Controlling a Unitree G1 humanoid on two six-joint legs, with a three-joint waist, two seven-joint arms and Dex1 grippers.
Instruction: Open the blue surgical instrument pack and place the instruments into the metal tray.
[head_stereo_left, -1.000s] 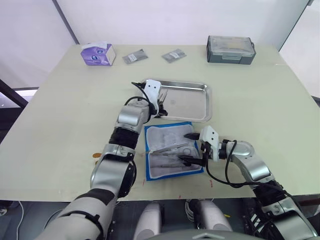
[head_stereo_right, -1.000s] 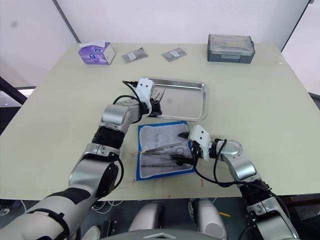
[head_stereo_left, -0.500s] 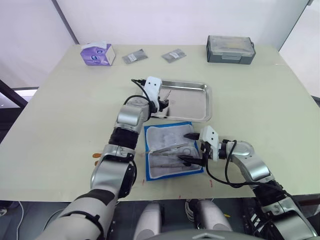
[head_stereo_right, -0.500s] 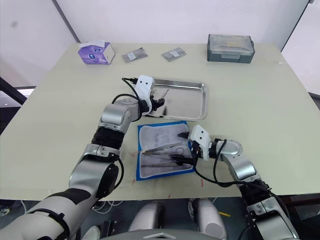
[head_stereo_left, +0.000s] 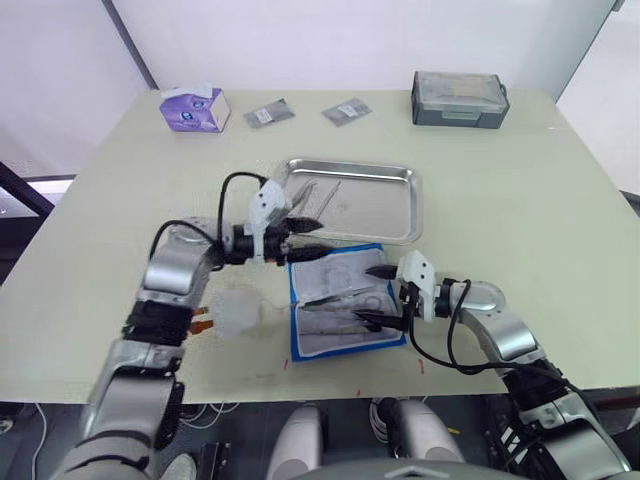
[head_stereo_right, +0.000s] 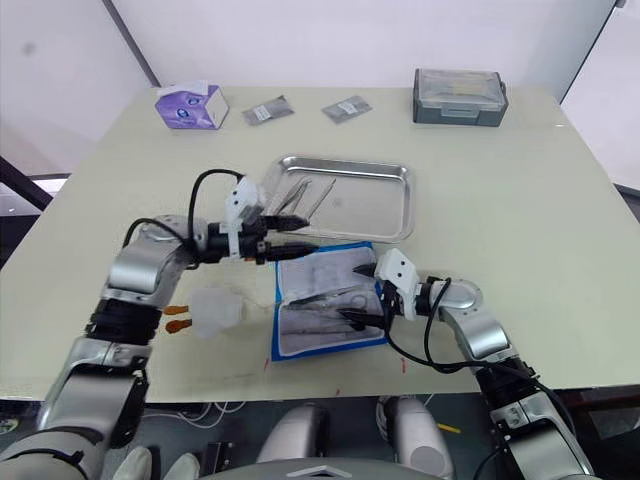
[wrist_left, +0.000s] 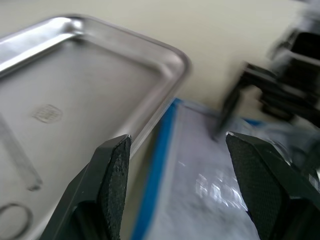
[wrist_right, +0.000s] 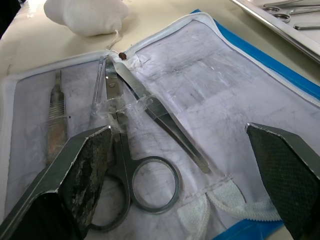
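The pale counter (head_stereo_left: 520, 200) carries everything. On it the metal tray (head_stereo_left: 385, 210) lies just beyond the left end effector (head_stereo_left: 305, 222); it is a shallow shiny steel rectangle with rounded corners and a raised rim, its long axis running across the counter from left to right. A few slim instruments (head_stereo_left: 310, 192) already lie in its left part, pointing roughly away from the robot.

The blue surgical instrument pack (head_stereo_left: 345, 300) lies open and flat directly nearer than the tray, between the two end effectors, its far edge close beside the tray's near rim. It shows a whitish clear lining bordered in blue, and its long axis runs roughly toward and away from the robot. Inside it, in the right wrist view, scissors (wrist_right: 132, 145) with ring handles lie with their blades pointing away from the right end effector (head_stereo_left: 375, 297), and a slim straight tool (wrist_right: 56, 117) lies beside them, about parallel.

The left end effector hovers over the tray's near left corner and the pack's far edge, fingers spread wide with nothing between them. The right end effector is at the pack's right edge, fingers also wide apart and empty, one tip near the far part of the lining and one near the scissors' rings.

A white crumpled wad (head_stereo_left: 235, 308) lies on the counter left of the pack.
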